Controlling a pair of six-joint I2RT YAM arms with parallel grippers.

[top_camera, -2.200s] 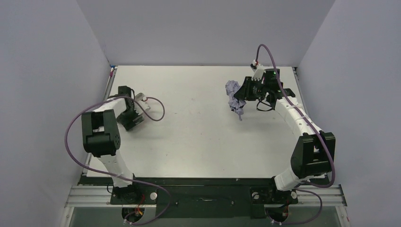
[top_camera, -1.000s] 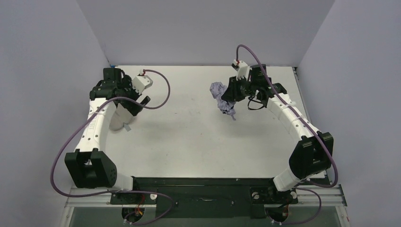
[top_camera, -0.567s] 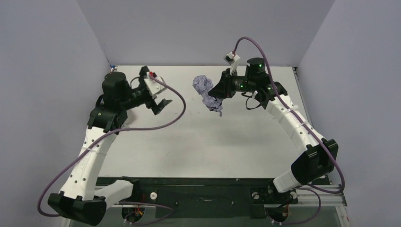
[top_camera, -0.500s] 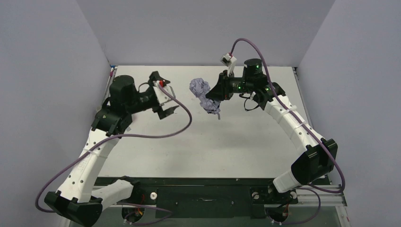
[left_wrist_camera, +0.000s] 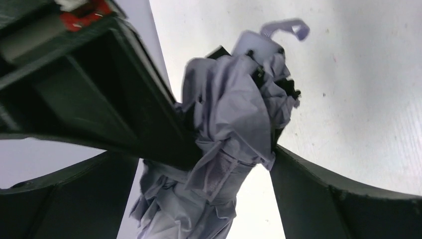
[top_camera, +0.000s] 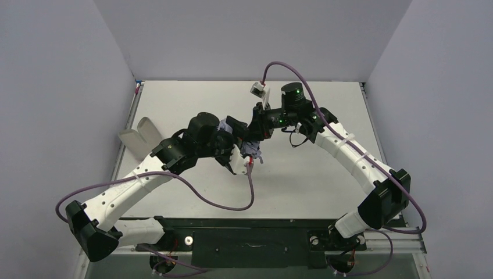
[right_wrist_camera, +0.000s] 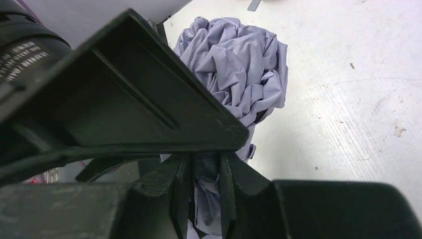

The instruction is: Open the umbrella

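Top external view: a white table (top_camera: 192, 99), walled in grey on the left, right and far sides, fills most of the picture. The left arm (top_camera: 131, 185) reaches from its base at the near left toward the middle. The right arm (top_camera: 356, 157) bends in from the near right to meet it there. A pale pink-beige oblong case (top_camera: 141, 135) lies by the left edge, well apart from both grippers.

The umbrella (top_camera: 252, 150) is folded into a crumpled lilac bundle. It hangs over the middle of the table, between the two grippers.

The right gripper (top_camera: 256, 131) has it. In the right wrist view its fingers (right_wrist_camera: 230, 185) are drawn in close together, pinching the lower part of the umbrella (right_wrist_camera: 239, 64), with the bunched fabric bulging beyond them.

The left gripper (top_camera: 232, 145) comes at the bundle from the near left. In the left wrist view its jaws stand wide apart on either side of the umbrella (left_wrist_camera: 234, 114). One finger (left_wrist_camera: 149, 119) lies against the fabric. I cannot tell if the other presses it.

A small lilac strap loop (left_wrist_camera: 286, 27) curls off the far end of the bundle.
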